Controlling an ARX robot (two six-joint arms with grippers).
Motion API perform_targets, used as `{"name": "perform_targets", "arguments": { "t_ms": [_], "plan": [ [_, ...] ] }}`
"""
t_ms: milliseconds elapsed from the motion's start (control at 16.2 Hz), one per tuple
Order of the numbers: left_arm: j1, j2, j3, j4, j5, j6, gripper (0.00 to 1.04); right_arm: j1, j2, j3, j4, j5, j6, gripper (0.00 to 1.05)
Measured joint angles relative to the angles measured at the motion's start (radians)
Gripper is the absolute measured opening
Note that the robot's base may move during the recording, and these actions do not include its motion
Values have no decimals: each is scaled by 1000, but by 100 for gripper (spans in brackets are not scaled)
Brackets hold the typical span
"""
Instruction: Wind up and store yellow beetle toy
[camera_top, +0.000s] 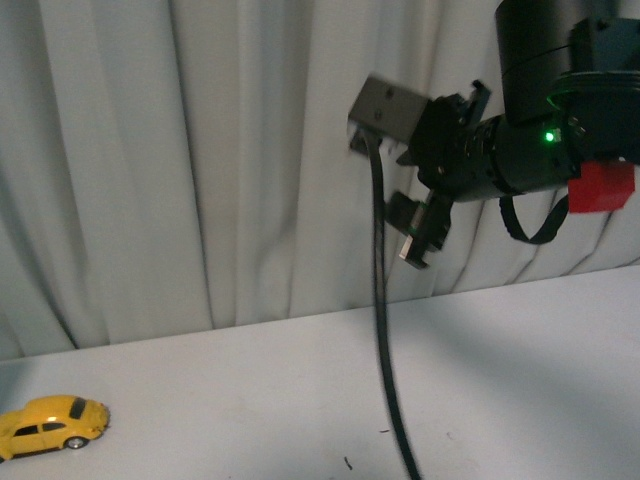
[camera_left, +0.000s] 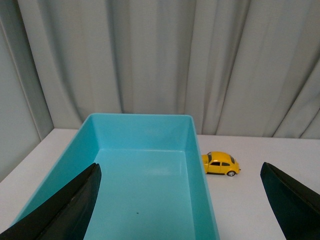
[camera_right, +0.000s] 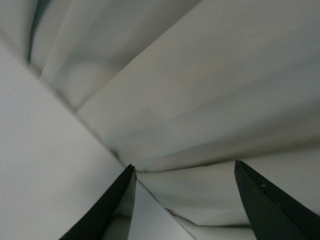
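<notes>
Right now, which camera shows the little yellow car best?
The left wrist view: most of the yellow beetle toy shows side-on beside the turquoise bin. The front view clips it at the edge; the right wrist view misses it.

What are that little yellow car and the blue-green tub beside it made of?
The yellow beetle toy looks like painted die-cast metal or hard plastic: it has a glossy shell, dark windows and silver hubs, but the pictures cannot settle which. The turquoise tub seems to be moulded plastic, judging by its smooth surface, even colour, soft sheen and thin walls with rounded corners.
</notes>
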Motion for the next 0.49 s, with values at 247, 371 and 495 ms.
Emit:
{"name": "perform_targets", "arguments": {
  "t_ms": [247, 371, 495],
  "plan": [
    [-1, 0, 0, 0, 1, 0, 98, -11, -373, -427, 466, 117, 731, 19],
    [-1, 0, 0, 0, 0, 0, 98, -8, -433, -601, 480, 113, 827, 2],
    [-1, 0, 0, 0, 1, 0, 98, -8, -500, -668, 489, 114, 845, 2]
  ]
}}
